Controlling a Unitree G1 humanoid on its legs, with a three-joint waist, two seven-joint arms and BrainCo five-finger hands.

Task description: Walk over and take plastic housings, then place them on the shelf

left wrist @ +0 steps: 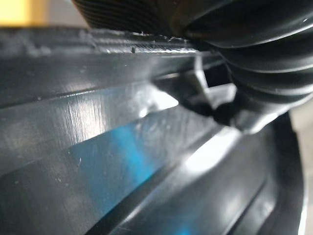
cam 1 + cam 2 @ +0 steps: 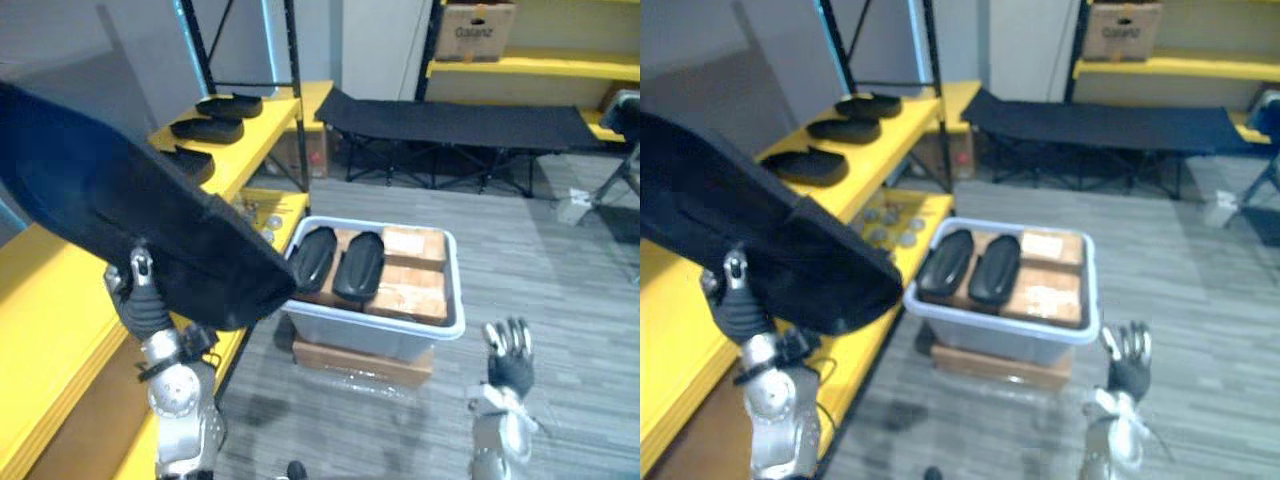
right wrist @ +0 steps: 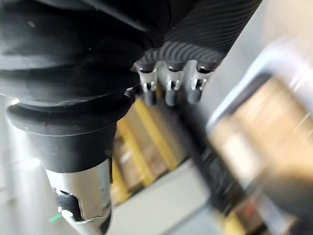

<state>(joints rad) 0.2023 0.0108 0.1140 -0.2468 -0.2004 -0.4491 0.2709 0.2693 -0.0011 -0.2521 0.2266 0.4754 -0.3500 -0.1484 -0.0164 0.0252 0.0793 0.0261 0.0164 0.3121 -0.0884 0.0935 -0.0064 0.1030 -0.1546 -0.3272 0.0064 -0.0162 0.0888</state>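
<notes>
My left hand (image 2: 142, 296) holds a large black plastic housing (image 2: 120, 215) raised above the yellow shelf (image 2: 45, 310), thumb hooked over its edge. In the left wrist view the housing's (image 1: 122, 161) ribbed inner face sits right against the hand. Three more black housings (image 2: 208, 128) lie in a row further along the shelf top. Two housings (image 2: 335, 262) rest side by side on cardboard boxes inside a pale plastic bin (image 2: 375, 332) on the floor. My right hand (image 2: 509, 358) is held out to the right of the bin, fingers spread and holding nothing.
The bin stands on a flat cardboard box (image 2: 365, 362). A lower yellow shelf level (image 2: 268, 212) carries small round parts beside the bin. A black folding cot (image 2: 455, 125) stands behind, and a carton (image 2: 476, 30) sits on a far yellow rack. Grey floor lies to the right.
</notes>
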